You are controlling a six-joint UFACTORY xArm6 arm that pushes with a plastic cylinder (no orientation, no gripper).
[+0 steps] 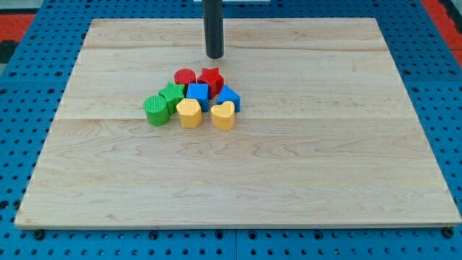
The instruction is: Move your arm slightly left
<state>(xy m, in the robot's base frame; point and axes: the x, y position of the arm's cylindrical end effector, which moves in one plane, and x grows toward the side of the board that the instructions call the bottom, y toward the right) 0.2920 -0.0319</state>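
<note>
Claw is not quite the word for this arm: it ends in a straight dark rod, so nothing is clenched, released or grasped. Its lower end, my tip (215,55), rests on the wooden surface (346,166) near the view's top, a little left of centre. The rod stands upright, its long axis running straight up out of the view's top edge, tip pointing down at the wood.

Just below my tip, with a small gap of bare wood between, lies a tight cluster of eight small blocks. Nearest my tip are the red cylinder (185,76) and, touching it on the view's right, the red star-like block (211,78). Below these sits the blue cube (198,92), with a second blue block (229,96), shape unclear, to its right. On the view's left of the cluster are the green star-like block (172,94) and, further left and slightly lower, the green cylinder (155,110). At the cluster's bottom edge are the yellow hexagon-like block (189,113) and the yellow heart (223,115), side by side.

My tip touches none of the blocks. Around the wooden surface lies a blue pegboard (29,108) with rows of holes.
</note>
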